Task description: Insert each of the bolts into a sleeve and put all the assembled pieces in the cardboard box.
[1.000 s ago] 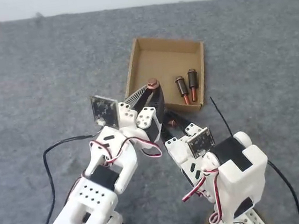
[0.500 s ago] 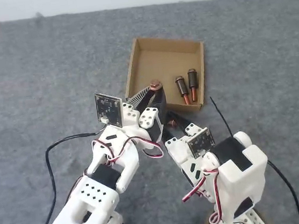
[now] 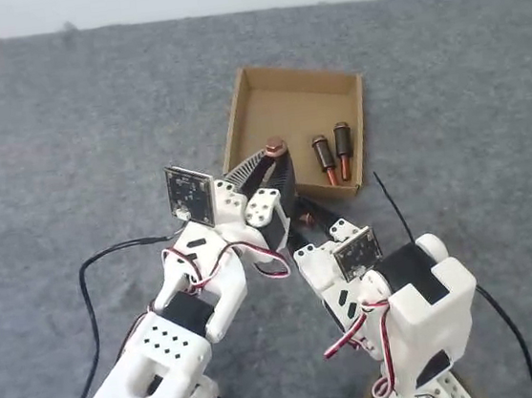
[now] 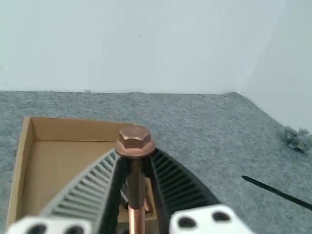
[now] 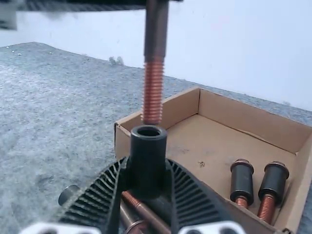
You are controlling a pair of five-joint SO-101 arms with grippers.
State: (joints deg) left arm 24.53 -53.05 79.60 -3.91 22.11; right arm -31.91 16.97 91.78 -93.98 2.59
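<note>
My left gripper (image 4: 134,161) is shut on a copper bolt (image 4: 135,142), held upright by the shank just under its hex head. In the high view that bolt (image 3: 274,148) stands by the near wall of the cardboard box (image 3: 247,95). My right gripper (image 5: 147,170) is shut on a black sleeve (image 5: 147,151), held upright with its bore facing up. The bolt's threaded end (image 5: 153,95) hangs just above the sleeve's mouth, roughly in line with it. Two assembled pieces (image 5: 242,179) (image 5: 273,181) lie in the box, and in the high view they (image 3: 333,157) rest against its near right wall.
A loose copper bolt (image 5: 140,207) lies on the grey carpet under my right gripper, with a small grey cylinder (image 5: 68,194) beside it. A thin black cable (image 3: 392,206) runs near the box's right corner. Both arms crowd together just in front of the box.
My left gripper with the bolt has barely moved. The right arm has kept still.
</note>
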